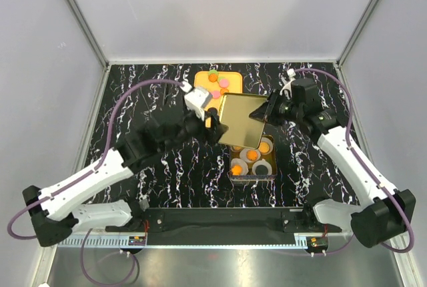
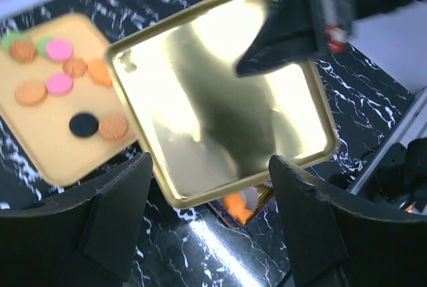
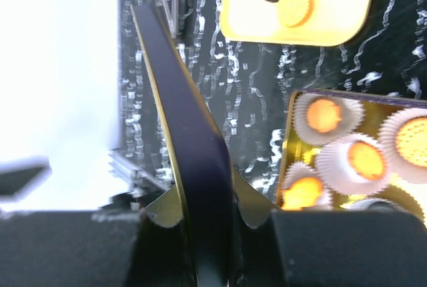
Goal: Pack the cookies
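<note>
We look down on a black marble-patterned table [image 1: 167,173] with two robot arms reaching in from the near edge.

At the far centre lies a yellow tray [image 1: 202,80] holding loose cookies [image 1: 219,85]. The left wrist view shows them as small flat discs, several orange, two pink and one black, with a bit of green at the tray's far corner.

Nearer to us and slightly right of the tray sits a gold tin box [image 1: 253,178]. Inside it are white paper cups [image 1: 261,167], and at least three of them hold an orange cookie.

A shiny gold lid [image 1: 241,121] hangs tilted in the air above the far part of the box, hiding that part from above. The right gripper [image 1: 267,110] has its fingers clamped on the lid's right edge. In the right wrist view we see the lid edge-on, pinched between the two dark fingers.

The left gripper [image 1: 212,127] is just beside the lid's left edge, its fingers [image 2: 120,200] spread wide and holding nothing. We cannot tell whether they touch the lid.
</note>
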You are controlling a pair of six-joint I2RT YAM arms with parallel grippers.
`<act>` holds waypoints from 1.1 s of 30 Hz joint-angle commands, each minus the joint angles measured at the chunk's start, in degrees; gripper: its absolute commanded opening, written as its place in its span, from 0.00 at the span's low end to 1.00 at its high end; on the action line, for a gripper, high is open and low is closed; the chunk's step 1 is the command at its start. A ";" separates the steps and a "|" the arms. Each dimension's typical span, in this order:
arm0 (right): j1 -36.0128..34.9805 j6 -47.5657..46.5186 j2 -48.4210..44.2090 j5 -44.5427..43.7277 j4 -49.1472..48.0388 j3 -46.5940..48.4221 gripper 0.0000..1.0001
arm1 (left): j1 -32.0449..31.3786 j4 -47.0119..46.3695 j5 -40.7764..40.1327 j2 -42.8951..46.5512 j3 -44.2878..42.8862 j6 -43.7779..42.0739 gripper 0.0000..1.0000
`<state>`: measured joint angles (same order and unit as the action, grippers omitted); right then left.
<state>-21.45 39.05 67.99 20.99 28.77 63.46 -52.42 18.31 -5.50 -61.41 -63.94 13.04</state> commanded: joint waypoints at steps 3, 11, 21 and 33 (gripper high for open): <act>2.55 5.68 1.45 10.91 -1.27 4.38 0.00 | -17.32 -10.21 -22.51 1.29 5.40 -15.92 0.79; 3.35 6.30 1.27 11.17 1.63 7.64 0.00 | -29.84 -23.75 -38.00 -2.22 11.65 -34.30 0.88; 3.44 7.97 -0.22 12.84 2.17 7.91 0.00 | -31.78 -53.87 -49.17 -12.68 16.73 -60.47 0.92; 3.44 8.68 -2.59 13.28 2.60 6.15 0.00 | -29.14 -75.51 -48.12 -19.27 17.54 -78.51 0.66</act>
<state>-18.24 47.77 67.37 32.27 32.18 69.60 -82.00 -44.29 -52.97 -79.79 -46.26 -59.29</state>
